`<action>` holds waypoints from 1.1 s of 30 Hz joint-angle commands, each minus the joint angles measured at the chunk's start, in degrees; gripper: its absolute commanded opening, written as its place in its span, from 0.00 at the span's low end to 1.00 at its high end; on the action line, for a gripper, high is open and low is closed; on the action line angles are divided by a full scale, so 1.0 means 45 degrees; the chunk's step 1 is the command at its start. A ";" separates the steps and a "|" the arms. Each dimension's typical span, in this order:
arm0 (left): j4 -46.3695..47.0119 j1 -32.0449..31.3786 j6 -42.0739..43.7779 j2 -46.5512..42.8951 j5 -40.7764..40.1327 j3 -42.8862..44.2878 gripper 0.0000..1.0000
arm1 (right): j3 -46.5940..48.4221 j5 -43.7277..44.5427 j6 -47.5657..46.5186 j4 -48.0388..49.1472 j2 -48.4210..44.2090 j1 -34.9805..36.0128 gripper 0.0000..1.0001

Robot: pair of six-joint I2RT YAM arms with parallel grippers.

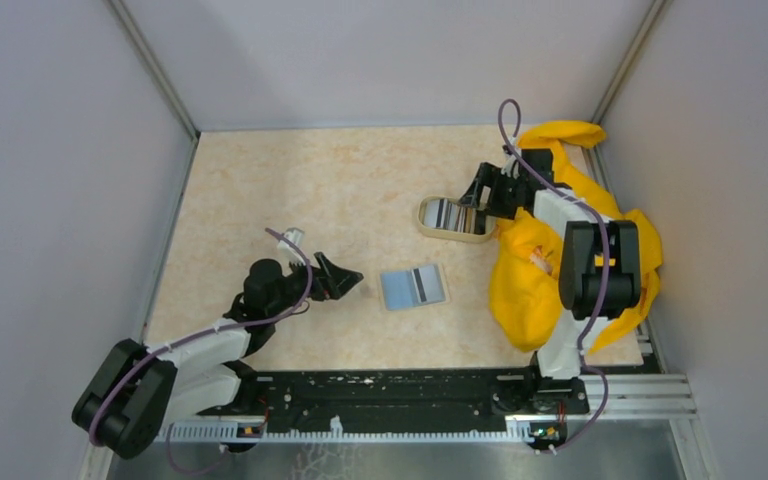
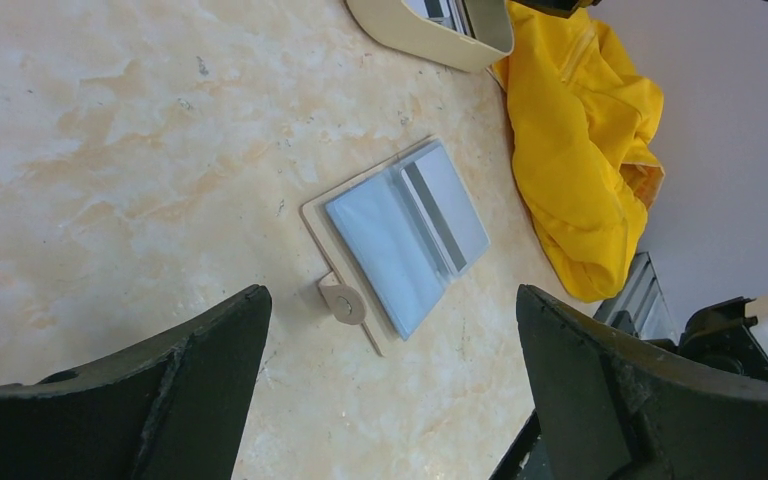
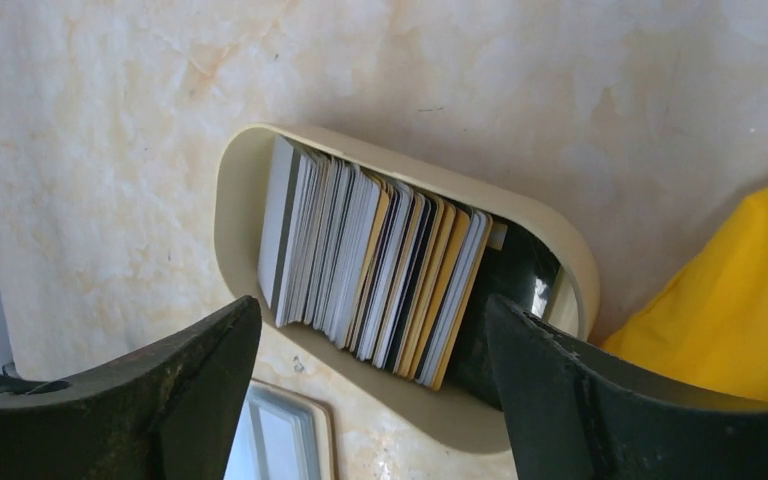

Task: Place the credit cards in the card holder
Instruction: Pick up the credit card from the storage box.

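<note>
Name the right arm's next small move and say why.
Probably lower the right gripper a little and close on a single card at the end of the stack. Its fingers are open over the cards, which stand on edge in the dish with none gripped, and the holder lies open, waiting.
</note>
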 commanded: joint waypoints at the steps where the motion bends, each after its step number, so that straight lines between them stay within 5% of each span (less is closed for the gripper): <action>1: 0.0790 0.0052 -0.0296 -0.0131 0.0139 -0.0086 0.98 | 0.1420 0.0751 0.0677 -0.0417 0.0805 0.0489 0.80; 12: 0.0537 0.0036 -0.0289 -0.0776 -0.0106 -0.0362 0.98 | 0.1411 0.3740 0.1333 -0.0982 0.0978 0.1250 0.82; 29: 0.0613 0.0046 -0.0507 -0.0675 0.0142 -0.0438 0.98 | 0.0943 0.0058 0.2259 0.0159 0.1468 0.1129 0.81; 33: 0.0613 0.0035 -0.0561 -0.0740 0.0203 -0.0439 0.98 | 0.0429 -0.1322 0.2920 0.1118 0.1183 0.0803 0.71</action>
